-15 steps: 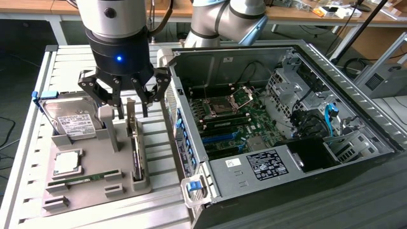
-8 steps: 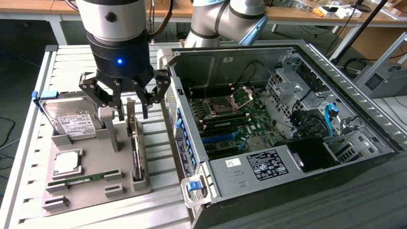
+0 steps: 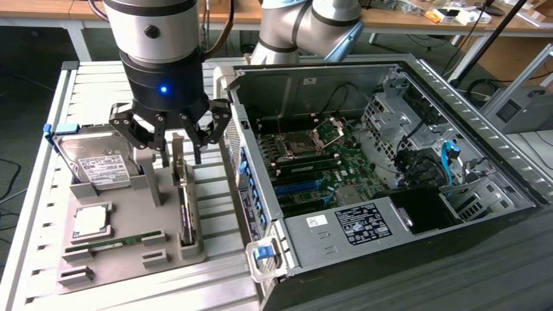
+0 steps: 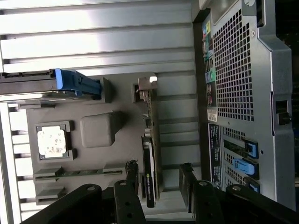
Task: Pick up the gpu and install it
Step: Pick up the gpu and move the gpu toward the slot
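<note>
The black end effector (image 3: 173, 139) hangs low over the gpu (image 3: 183, 194), a thin dark grey-black card with a silvery bracket. The card stands on edge in a slot of the grey plastic holder tray (image 3: 129, 207). In the wrist view the gpu (image 4: 150, 154) sits between the 2 spread fingers, unclamped. The tray rests on the slatted metal desk (image 3: 35, 227) and also carries a silver hard drive with a white label (image 3: 102, 165) and a narrow green memory stick (image 3: 112, 241). The open black computer case (image 3: 363, 162) stands just beside.
</note>
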